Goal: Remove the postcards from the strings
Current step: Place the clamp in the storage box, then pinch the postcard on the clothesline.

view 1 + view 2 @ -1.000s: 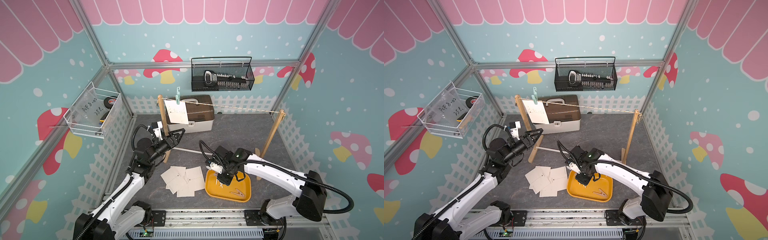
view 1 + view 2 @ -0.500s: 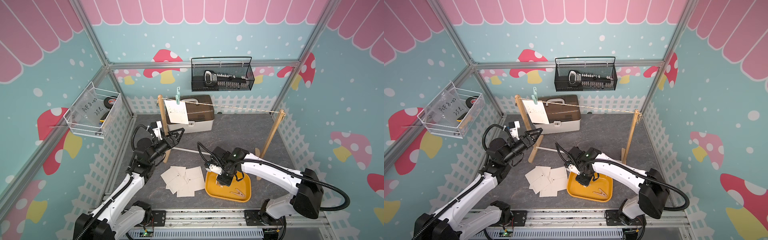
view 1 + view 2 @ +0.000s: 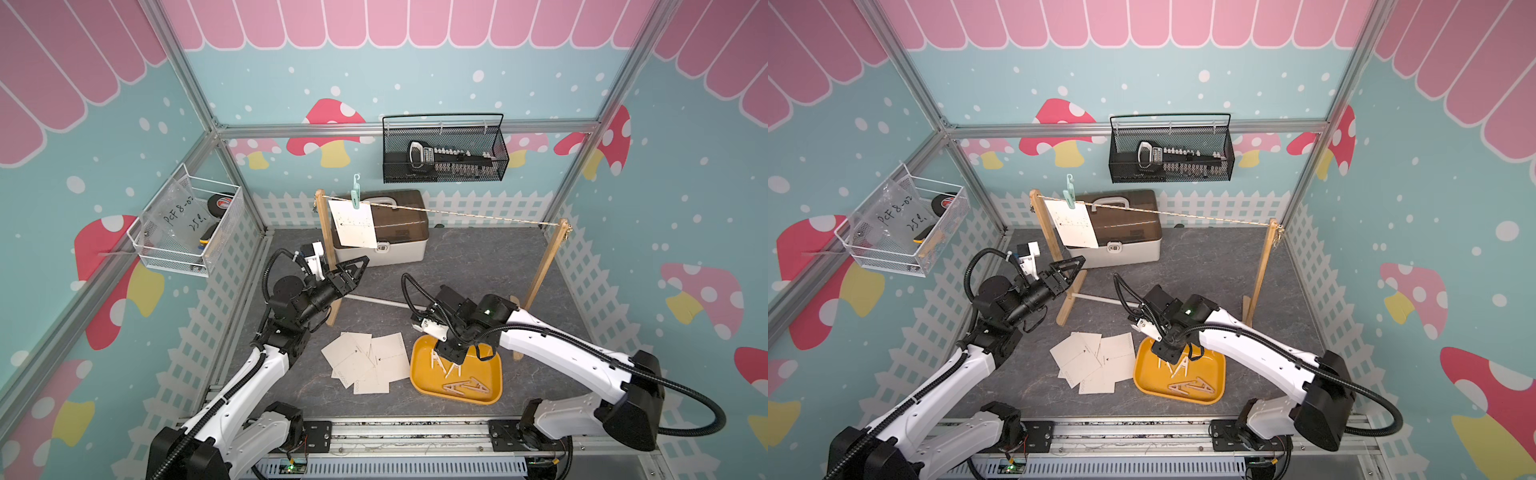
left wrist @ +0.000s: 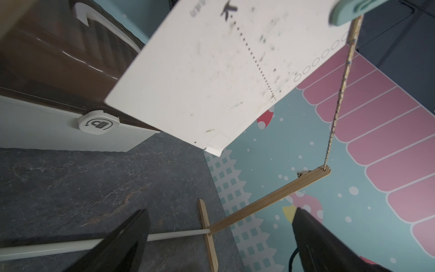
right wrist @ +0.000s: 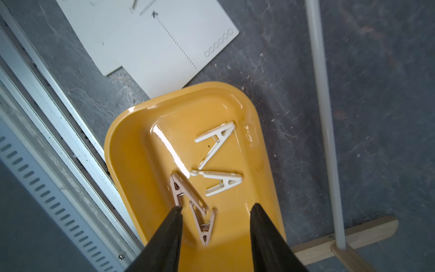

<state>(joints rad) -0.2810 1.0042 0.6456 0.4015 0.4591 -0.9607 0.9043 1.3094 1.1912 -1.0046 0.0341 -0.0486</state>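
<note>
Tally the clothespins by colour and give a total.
White clothespins: 2
Beige clothespins: 2
Teal clothespin: 1
Total: 5

My cell has teal walls [image 3: 374, 62] dotted white, pink scallops along the top, red-and-yellow mushrooms. Aluminium bars [image 3: 291, 131] frame it. A white picket-fence print [image 3: 478, 203] skirts the dark grey, slate-look floor [image 3: 478, 257]. A black mesh basket [image 3: 444, 176] hangs on the back wall, a white wire basket [image 3: 224, 232] on the left one; a brown-lidded storage box [image 3: 403, 251] sits at the back.
</note>
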